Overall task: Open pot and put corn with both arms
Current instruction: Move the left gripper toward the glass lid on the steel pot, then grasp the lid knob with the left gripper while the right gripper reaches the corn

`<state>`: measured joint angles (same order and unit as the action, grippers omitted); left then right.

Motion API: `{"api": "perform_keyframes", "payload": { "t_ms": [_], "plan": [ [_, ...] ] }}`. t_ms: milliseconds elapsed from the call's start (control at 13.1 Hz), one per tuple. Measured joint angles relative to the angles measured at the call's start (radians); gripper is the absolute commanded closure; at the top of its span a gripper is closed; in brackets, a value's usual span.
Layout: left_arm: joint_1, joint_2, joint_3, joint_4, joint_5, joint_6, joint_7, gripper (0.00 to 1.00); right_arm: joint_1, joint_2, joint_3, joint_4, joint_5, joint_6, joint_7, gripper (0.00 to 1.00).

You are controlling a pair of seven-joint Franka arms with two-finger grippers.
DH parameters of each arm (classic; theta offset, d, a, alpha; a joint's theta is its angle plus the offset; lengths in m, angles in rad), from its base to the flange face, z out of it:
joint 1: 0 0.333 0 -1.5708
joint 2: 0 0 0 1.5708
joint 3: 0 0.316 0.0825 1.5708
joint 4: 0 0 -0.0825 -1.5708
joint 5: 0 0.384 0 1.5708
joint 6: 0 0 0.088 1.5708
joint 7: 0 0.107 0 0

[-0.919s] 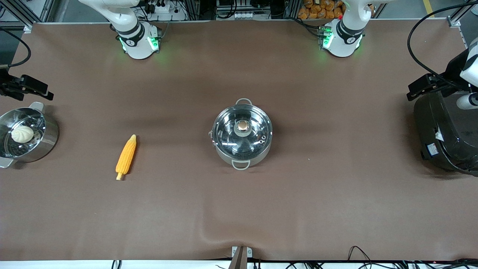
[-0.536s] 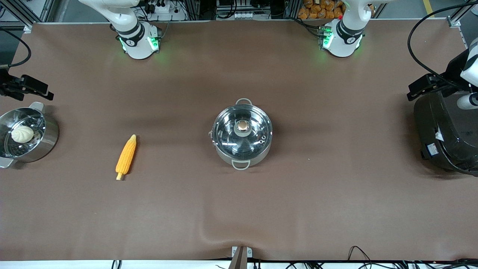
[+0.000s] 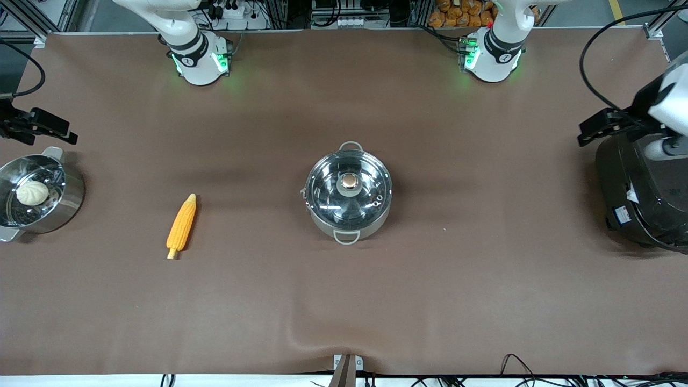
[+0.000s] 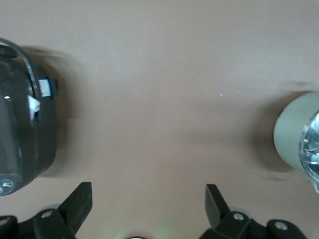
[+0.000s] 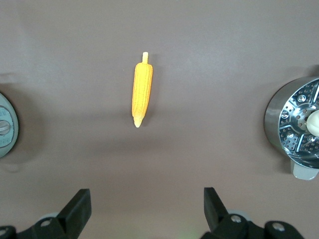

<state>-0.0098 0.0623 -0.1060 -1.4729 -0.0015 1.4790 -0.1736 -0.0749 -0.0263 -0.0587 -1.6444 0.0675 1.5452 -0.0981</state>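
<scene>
Only the wrist views show the left gripper (image 4: 148,199) and right gripper (image 5: 147,201) spread, empty; the pot (image 3: 348,192) appears cut off there, the corn (image 5: 141,94) whole.

We're in a robotics lab, no home kitchen. Two white arm bases (image 3: 198,59) w/ green status lights are bolted along one edge of a tabletop (image 3: 484,290) covered in plain brown matting. Aluminium framing (image 3: 37,21) at the corners, power strips (image 3: 231,11) and loose black cables (image 3: 596,64) round the edges. Cookware here is props: steamer pot (image 3: 64,207), black rice cooker (image 3: 639,193).
</scene>
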Motion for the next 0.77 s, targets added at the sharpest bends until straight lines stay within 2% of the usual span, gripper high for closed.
{"api": "perform_keyframes", "payload": {
  "t_ms": [383,766],
  "plan": [
    [-0.050,0.079,-0.107,-0.003,-0.062,0.060,-0.108,0.00,0.000,0.001,0.000,0.000,0.000,0.000,0.000,0.00],
    [-0.238,0.212,-0.132,-0.004,-0.070,0.231,-0.367,0.00,0.000,0.002,0.001,0.000,0.000,0.000,0.000,0.00]
  ]
}}
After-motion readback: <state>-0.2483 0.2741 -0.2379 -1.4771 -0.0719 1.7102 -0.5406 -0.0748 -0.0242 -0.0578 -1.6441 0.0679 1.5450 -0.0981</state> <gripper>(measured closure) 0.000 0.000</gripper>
